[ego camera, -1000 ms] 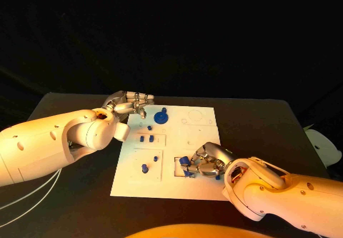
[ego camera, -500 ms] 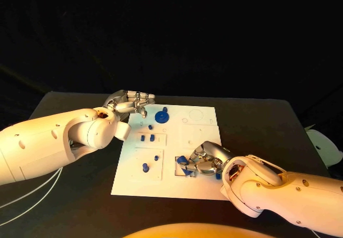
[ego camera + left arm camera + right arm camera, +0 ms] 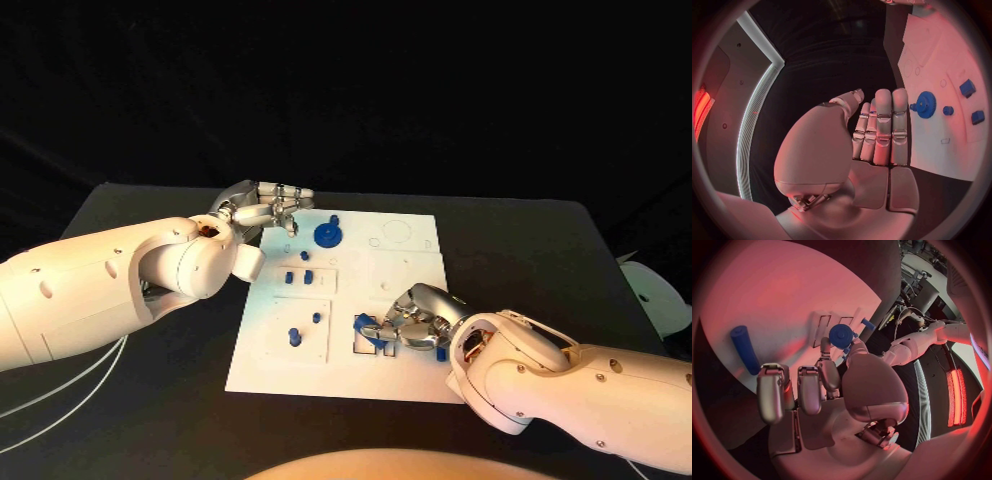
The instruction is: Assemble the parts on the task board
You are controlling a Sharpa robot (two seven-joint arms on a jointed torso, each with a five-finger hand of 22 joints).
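Broadly, the black counter [image 3: 173, 330] carries the white task board [image 3: 411, 365] at its middle, where the right hand [image 3: 415, 322] pinches a blue part [image 3: 374, 333] in curled fingers at the near right recess, while the left hand [image 3: 267, 207], fingers together and holding nothing, hovers at the board's far left corner beside the blue gear [image 3: 327, 235].

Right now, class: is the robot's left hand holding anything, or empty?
Empty. The left hand has its fingers straight and together, nothing in them, beside the blue gear on the task board.
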